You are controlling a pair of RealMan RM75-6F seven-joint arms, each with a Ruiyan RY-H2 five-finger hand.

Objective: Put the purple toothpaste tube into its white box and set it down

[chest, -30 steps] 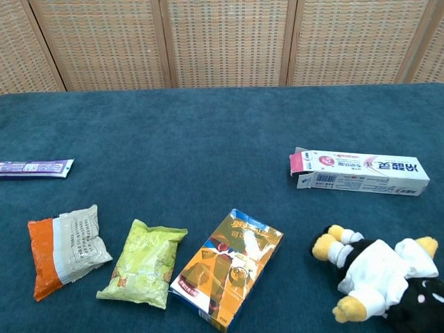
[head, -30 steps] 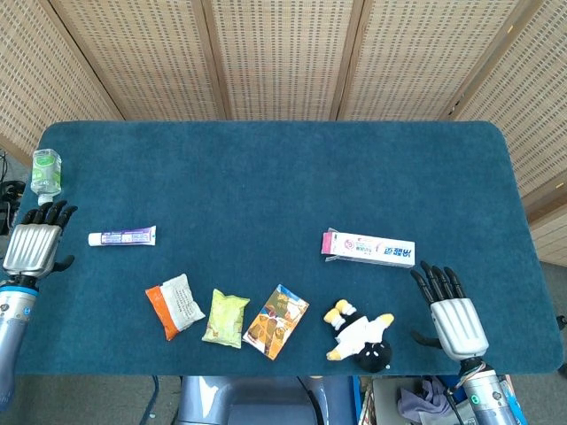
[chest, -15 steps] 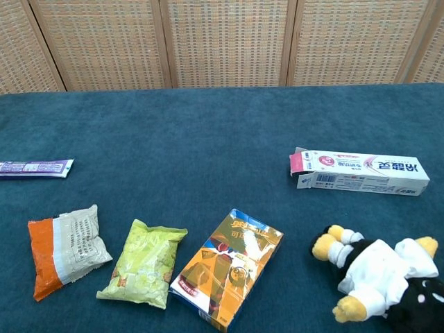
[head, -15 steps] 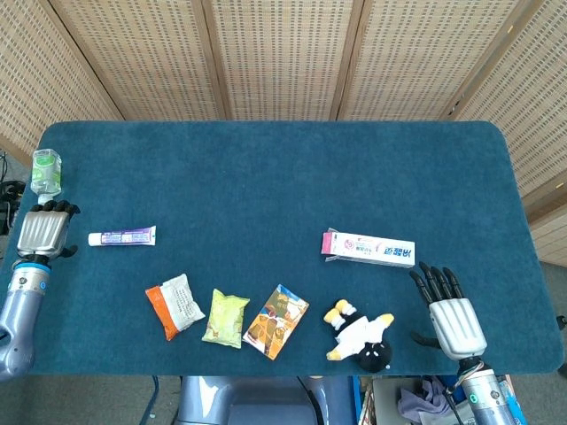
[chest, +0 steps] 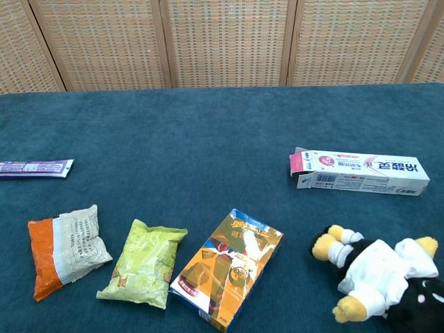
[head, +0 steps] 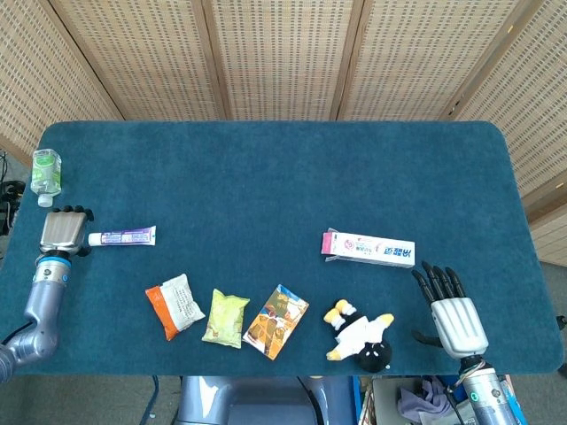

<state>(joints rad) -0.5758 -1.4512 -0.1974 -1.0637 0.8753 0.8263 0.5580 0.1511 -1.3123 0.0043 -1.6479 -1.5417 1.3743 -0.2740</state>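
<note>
The purple toothpaste tube point(head: 122, 236) point(chest: 35, 168) lies flat at the table's left side, cap end toward my left hand point(head: 62, 229). That hand hovers just left of the cap, back facing up, with nothing in it. The white box point(head: 368, 249) point(chest: 357, 173) lies on its side at the right, its pink flap end open toward the left. My right hand point(head: 452, 312) hovers near the front right edge, below and right of the box, fingers spread and empty. Neither hand shows in the chest view.
A small clear bottle point(head: 46, 173) lies behind my left hand. Along the front lie an orange-and-white snack pack point(head: 174, 305), a green pack point(head: 226, 318), an orange carton point(head: 276, 320) and a penguin plush point(head: 361, 335). Wicker screens stand behind the blue table point(head: 283, 168).
My left hand has moved right and forward, from the table's left edge up to the tube's cap end. The right hand, tube and box have stayed put.
</note>
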